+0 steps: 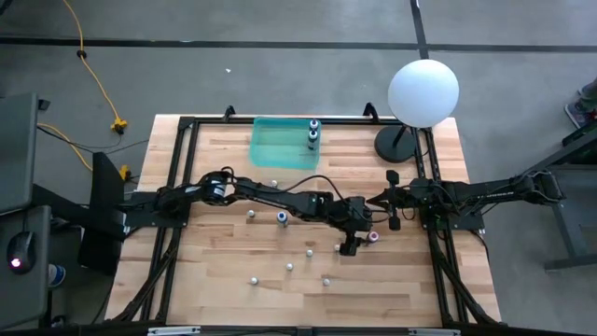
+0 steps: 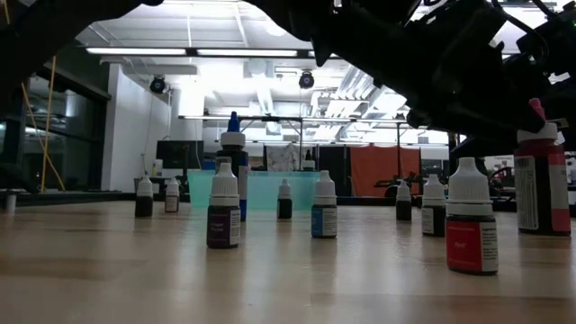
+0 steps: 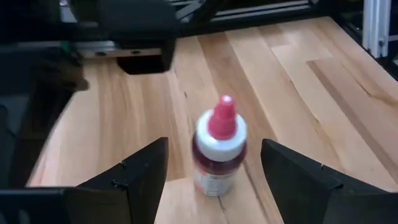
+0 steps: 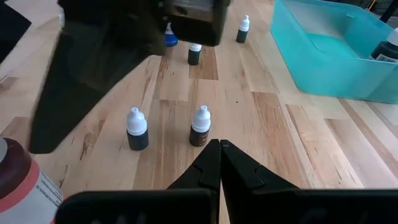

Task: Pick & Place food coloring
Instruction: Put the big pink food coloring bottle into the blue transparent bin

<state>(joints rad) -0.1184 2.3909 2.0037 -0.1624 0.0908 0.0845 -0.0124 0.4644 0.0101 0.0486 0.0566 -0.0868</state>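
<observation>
Near table (image 1: 224,289) centre, left gripper (image 3: 214,168) spread around pink-capped food coloring bottle (image 3: 219,149), not touching.
Scattered bottles (image 1: 289,267) toward near edge; teal bin (image 1: 280,145) at far edge holding two; globe lamp (image 1: 423,91) far right corner; right gripper (image 4: 220,163) pressed together alongside.

two dark arms reach over one desk (image 1: 224,289), with one tool each: the left tool (image 3: 214,142) and the right tool (image 4: 219,144). from above, eleven food coloring bottles (image 1: 252,279) can be counted. nine stand loose on the wood and two stand in the teal bin (image 1: 280,149). of the loose nine, one is the pink-capped bottle (image 1: 374,236), one is the blue bottle (image 1: 282,217), and seven show as whitish dots. any bottles under the arms cannot be counted. there is one teal bin and one white globe lamp (image 1: 423,91).
</observation>
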